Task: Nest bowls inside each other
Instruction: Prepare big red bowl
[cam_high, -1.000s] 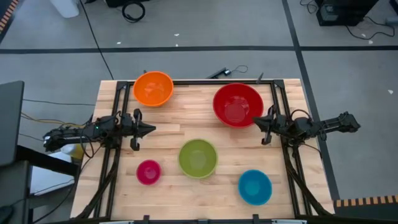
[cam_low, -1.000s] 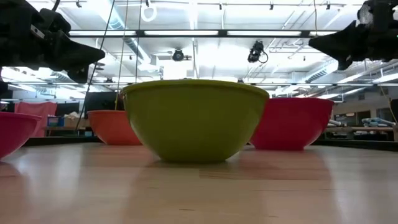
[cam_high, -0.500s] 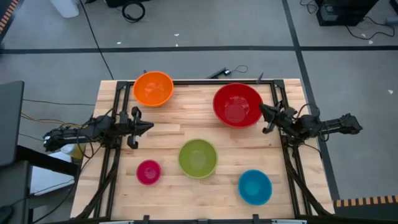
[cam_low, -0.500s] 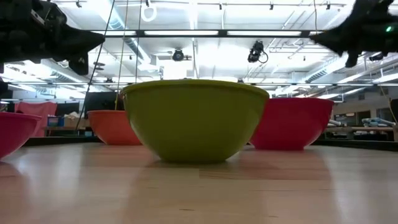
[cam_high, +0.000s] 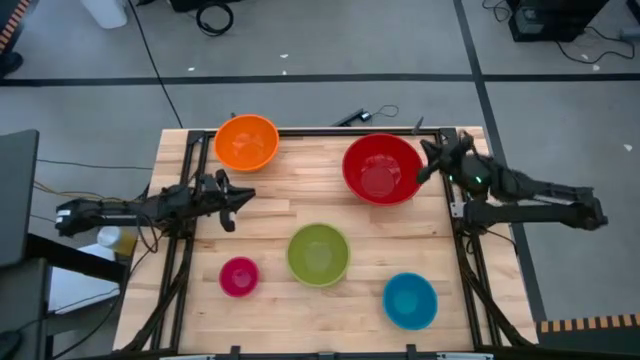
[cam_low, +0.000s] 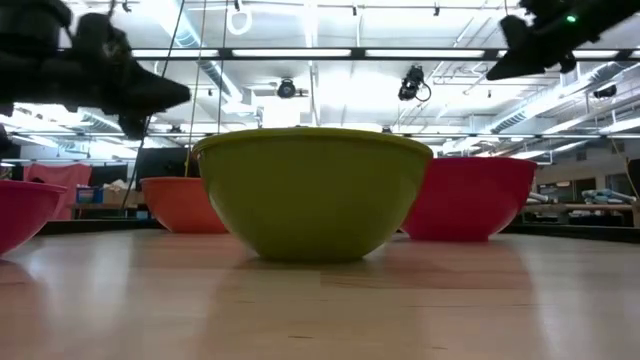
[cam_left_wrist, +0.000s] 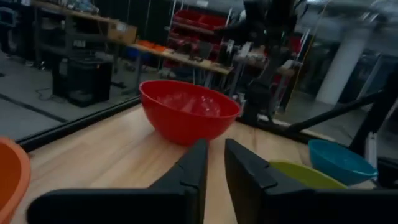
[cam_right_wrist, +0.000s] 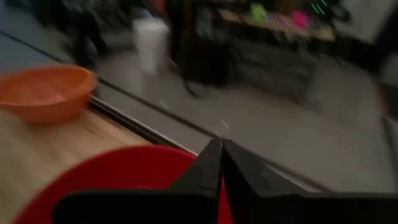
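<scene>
Five bowls stand upright and apart on the wooden table: orange (cam_high: 246, 142) at the far left, red (cam_high: 382, 168) at the far right, green (cam_high: 318, 254) in the middle, pink (cam_high: 239, 276) at the near left, blue (cam_high: 410, 300) at the near right. My left gripper (cam_high: 248, 196) hovers level at the left side, pointing toward the red bowl (cam_left_wrist: 186, 111). A narrow gap shows between its fingers (cam_left_wrist: 215, 163), with nothing in it. My right gripper (cam_high: 428, 165) is shut and empty, raised (cam_low: 497, 72) over the red bowl's right rim (cam_right_wrist: 124, 180).
Black frame rails (cam_high: 462, 250) run along the table's left and right sides, and a cable (cam_high: 365, 115) lies at the far edge. Bare wood (cam_high: 300, 200) lies between the left gripper and the red bowl.
My right gripper has risen and swung toward the table's far edge, turning until it stands over the red bowl's right rim. My left gripper has crept slightly toward the table's far edge. No bowl has moved.
</scene>
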